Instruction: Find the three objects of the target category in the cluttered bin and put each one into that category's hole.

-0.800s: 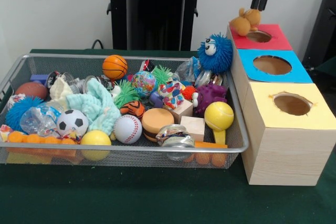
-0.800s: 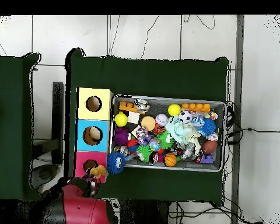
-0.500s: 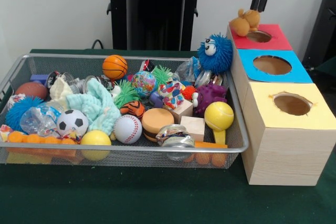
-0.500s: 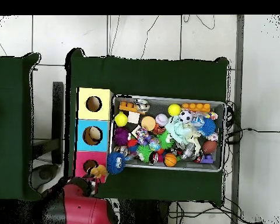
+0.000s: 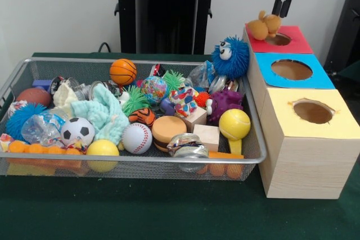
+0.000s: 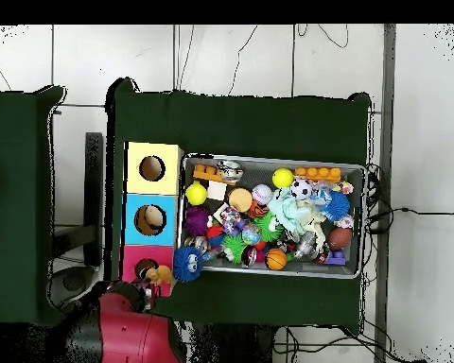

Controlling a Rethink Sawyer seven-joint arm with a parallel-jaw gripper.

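Gripper hangs above the red box's hole, fingers close together, nothing between them. Small orange plush animal sits just below and beside it, on the hole's rim, not through. Blue fuzzy creature perches lower down on the bin corner. Deposit looks incomplete; further targets likely remain in the clutter.

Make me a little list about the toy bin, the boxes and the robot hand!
bin: wire basket full of balls and toys
boxes: red hole, blue hole, yellow hole
orange plush toy: on the red box's edge, beside its hole
blue fuzzy monster: against the boxes
gripper: above the red box, holding nothing
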